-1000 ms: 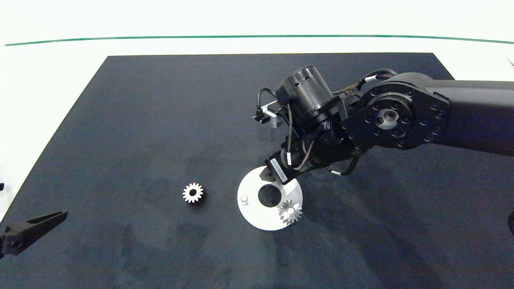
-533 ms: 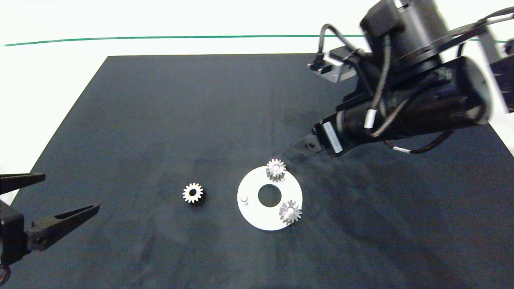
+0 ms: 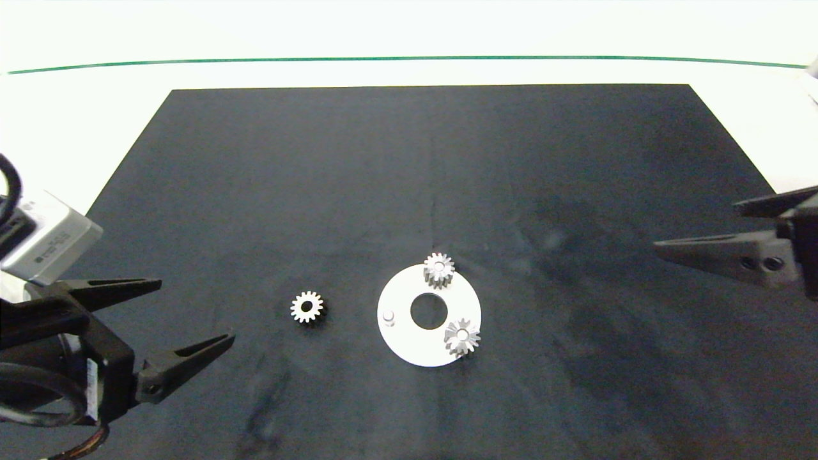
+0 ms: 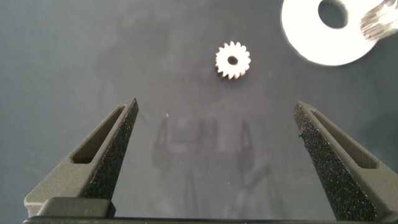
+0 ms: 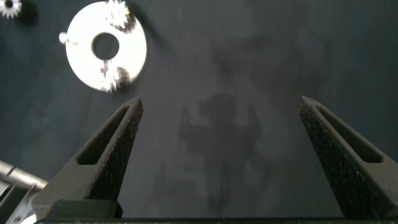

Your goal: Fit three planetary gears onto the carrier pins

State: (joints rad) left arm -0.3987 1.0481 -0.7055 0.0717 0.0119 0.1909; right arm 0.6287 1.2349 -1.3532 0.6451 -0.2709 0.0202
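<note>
- Currently, white disc [image 3: 402,342] lies flat on the black mat [image 3: 409,191], a little toward the near edge from the mat's middle.
- Two planetary gears sit on the disc: far gear [image 3: 439,269] at the rim farthest from the robot, near-right gear [image 3: 461,337] at the rim on the robot's right and nearer side. Each shows a pale pin end in its bore.
- Bare pin [image 3: 388,315] stands upright on the disc's left rim, nothing on it.
- Loose gear [image 3: 307,307] lies flat on the mat, left of the disc, near it but not touching. Dark bore facing up.
- Left gripper [image 3: 172,326] enters from the left edge, high over the mat's near-left corner, fingers spread wide, nothing between them. Well apart from the loose gear.
- Left wrist view: loose gear [image 4: 232,60] lies ahead of the spread fingers [image 4: 102,155], roughly centred on the gap; part of the disc [image 4: 311,43] shows beyond it.
- Right gripper [image 3: 703,230] at the right edge, fingers spread, empty, well apart from the disc.
- Right wrist view: disc [image 5: 84,59] with both mounted gears and the bare pin [image 5: 64,38] seen far off to one side; loose gear [image 5: 10,6] just at the picture's corner. Fingers [image 5: 106,162] wide apart over bare mat.
</note>
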